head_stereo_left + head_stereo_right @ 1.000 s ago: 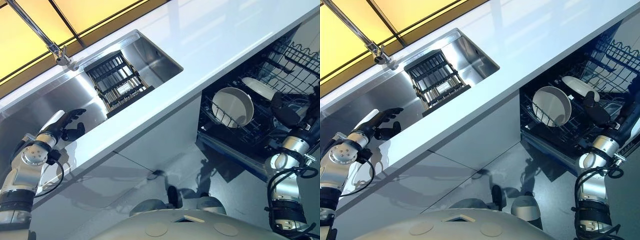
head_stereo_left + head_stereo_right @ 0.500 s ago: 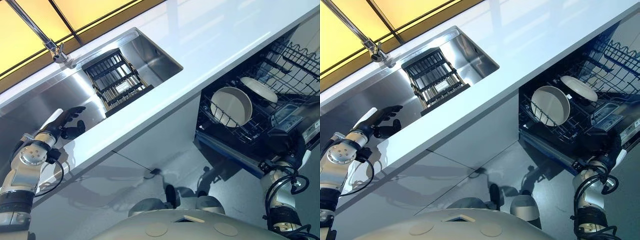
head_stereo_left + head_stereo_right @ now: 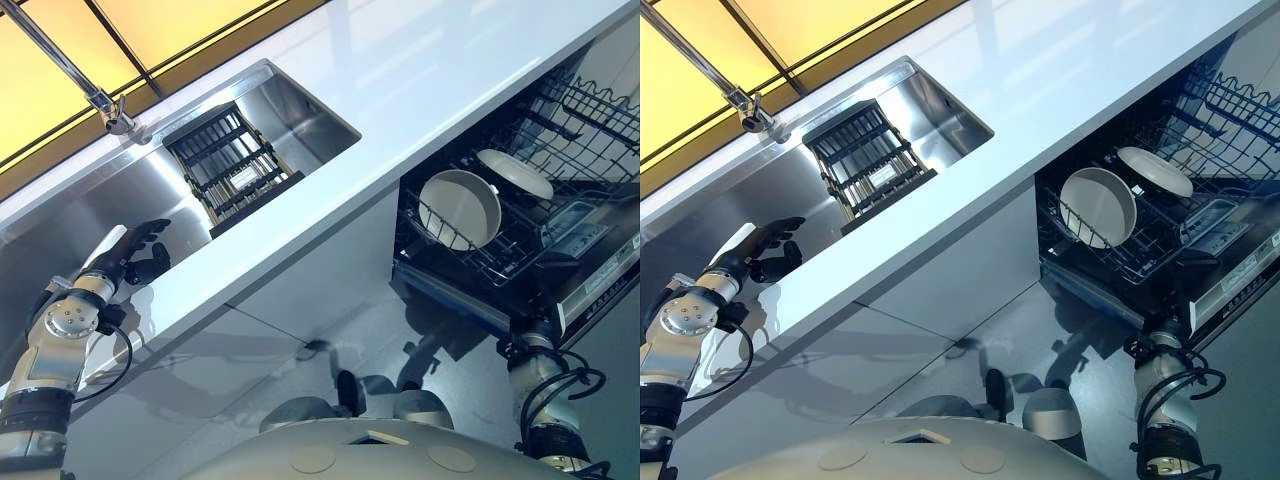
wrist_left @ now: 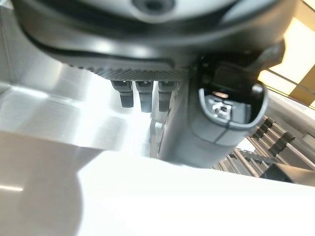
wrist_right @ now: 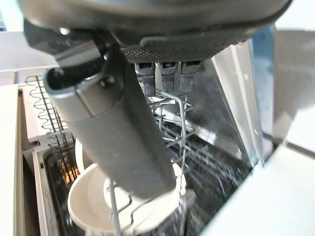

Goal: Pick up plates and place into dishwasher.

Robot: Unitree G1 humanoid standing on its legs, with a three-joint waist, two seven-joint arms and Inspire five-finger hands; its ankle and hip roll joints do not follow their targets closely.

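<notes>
Two white plates stand in the open dishwasher's lower rack [image 3: 500, 262]: a deep round one [image 3: 459, 208] and a flatter one [image 3: 514, 172] behind it. My right hand [image 5: 113, 132] is open and holds nothing; past its fingers [image 5: 167, 73] I see the wire rack and a white plate [image 5: 93, 204]. My right arm [image 3: 540, 375] rises from the lower right to the edge of the dishwasher door [image 3: 600, 285]. My left hand [image 3: 130, 255] hovers open over the sink's near edge, empty.
A steel sink [image 3: 300, 110] holds a black dish rack [image 3: 232, 170], with a faucet [image 3: 100, 95] behind it. A white counter [image 3: 430, 70] runs across above the dishwasher. An upper wire basket [image 3: 590, 120] sits at the far right.
My right hand has drawn back out of the lower rack and down to the door's edge, leaving both plates in the rack. The left hand has barely moved.
</notes>
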